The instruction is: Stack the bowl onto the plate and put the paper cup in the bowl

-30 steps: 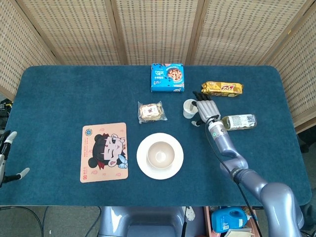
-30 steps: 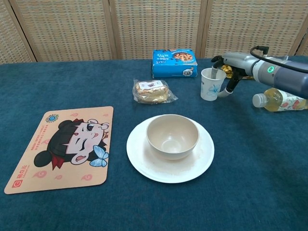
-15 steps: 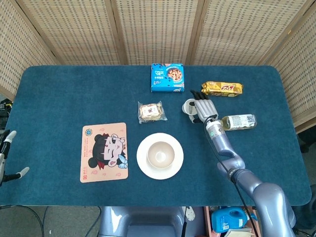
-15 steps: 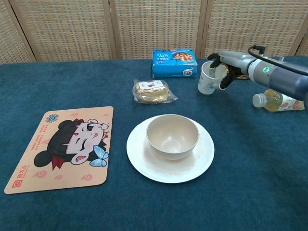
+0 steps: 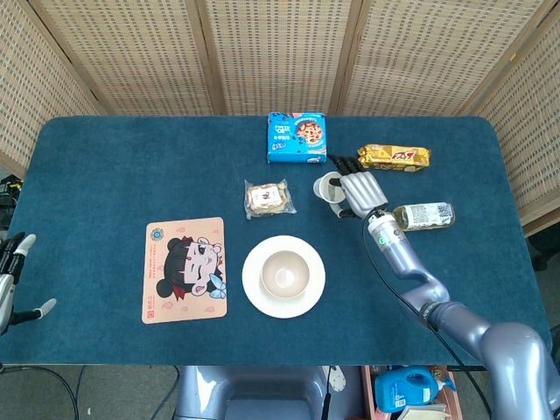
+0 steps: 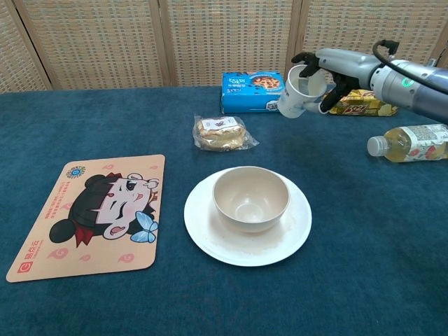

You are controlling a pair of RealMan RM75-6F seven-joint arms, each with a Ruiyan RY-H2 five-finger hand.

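Currently on the table: cup lifted, bowl seated on plate

Item 1. Right hand [image 6: 323, 73], fingers pinching the paper cup's wall; the cup is tilted, mouth up, held clear of the cloth in the chest view. From the head view it lies between the blue biscuit box [image 5: 297, 137] and the hand.

Item 2. Bowl [image 6: 250, 198], beige, upright, seated centrally on the white plate [image 6: 294, 234], near the table's front middle.

Item 3. Left hand [image 5: 10, 280], at the far left edge in the head view only; fingers apart, nothing in them. The chest view does not show it.

Item 4. Surrounding goods. Wrapped pastry [image 6: 222, 133] lies between box and plate, left of the cup. Gold snack packet [image 5: 397, 157] lies behind the right hand. Bottle [image 6: 406, 143] lies on its side, to the right of the hand, cap towards the plate. Cartoon mat [image 6: 94, 213] lies flat, well left of the plate.

Item 5. Open room. Bare blue cloth [image 5: 114, 166] runs between cup and bowl; nothing stands on that stretch. Wide cloth also shows right of the plate and along the front edge.

Item 6. Backdrop: woven screen panels [image 5: 280, 52].
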